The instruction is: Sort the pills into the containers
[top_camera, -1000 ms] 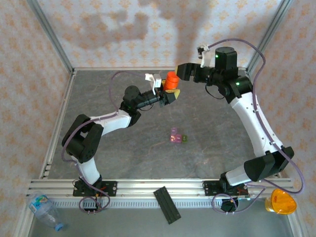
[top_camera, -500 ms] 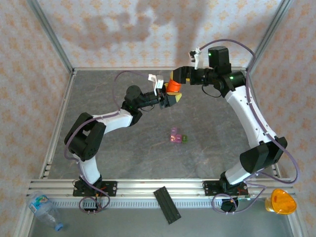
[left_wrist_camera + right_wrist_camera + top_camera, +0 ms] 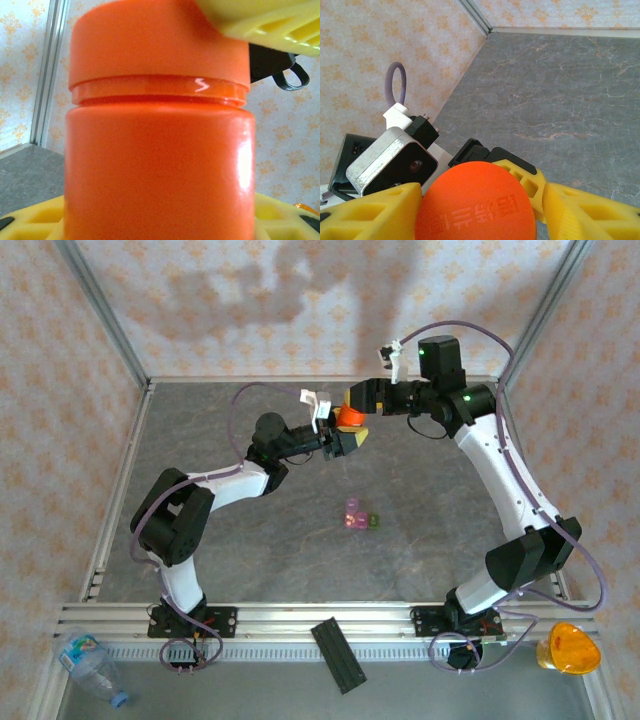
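Now left fingers clamp orange cylindrical plastic bottle above grey table's far side. Right fingers are closing around its orange cap; they should twist squarely while left holds steady. Joined pink-purple and green plastic containers sit mid-table.

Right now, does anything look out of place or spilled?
Nothing looks spilled. A black bar lies askew across the front rail, and a clear bottle lies on its side past the near left corner. The containers rest on the table between the arms.
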